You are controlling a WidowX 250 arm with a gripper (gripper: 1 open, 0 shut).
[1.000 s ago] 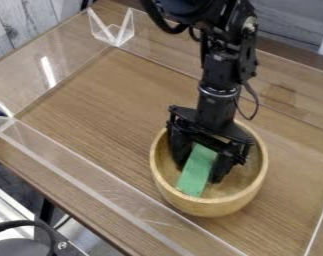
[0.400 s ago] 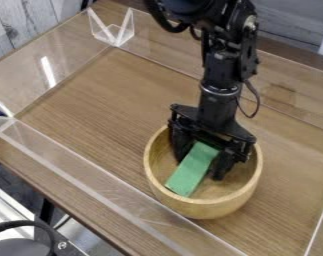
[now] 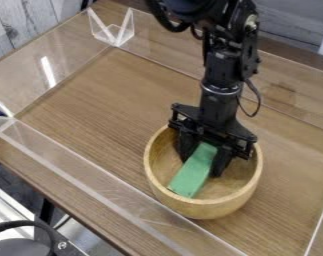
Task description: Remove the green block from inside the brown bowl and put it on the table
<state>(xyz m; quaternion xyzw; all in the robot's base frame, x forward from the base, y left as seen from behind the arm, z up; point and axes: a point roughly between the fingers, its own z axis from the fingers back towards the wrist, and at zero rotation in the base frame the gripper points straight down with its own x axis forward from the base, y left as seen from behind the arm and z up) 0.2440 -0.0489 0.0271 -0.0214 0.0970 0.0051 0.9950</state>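
The green block point(image 3: 195, 171) is lying inside the brown bowl point(image 3: 204, 172), slanted, with its lower end resting near the bowl's front-left inner wall and its upper end rising toward the middle of the bowl, where it is disappearing between the black fingers of the tool point(image 3: 211, 158).

In the single camera view, the bowl is sitting on the wood-grain surface point(image 3: 110, 110), toward the front right part of it and close to the clear acrylic wall point(image 3: 84, 165) that is bordering the near edge. The black robot arm point(image 3: 224, 60) is coming down from the top of the picture and pointing almost straight down into the bowl. The tool is reaching below the rim, its two fingers standing on either side of the block's upper end and pressing in on it, so the tool is closed on the green block. The block's lower end is touching the bottom of the bowl or its inner wall; which of the two cannot be told from this angle.

Further back, near the far left corner of the surface, a small clear V-shaped acrylic piece point(image 3: 113, 28) is standing, well apart from the bowl. At the bottom left, outside the acrylic wall, some dark cables or equipment point(image 3: 17, 238) are showing, too blurred to name.
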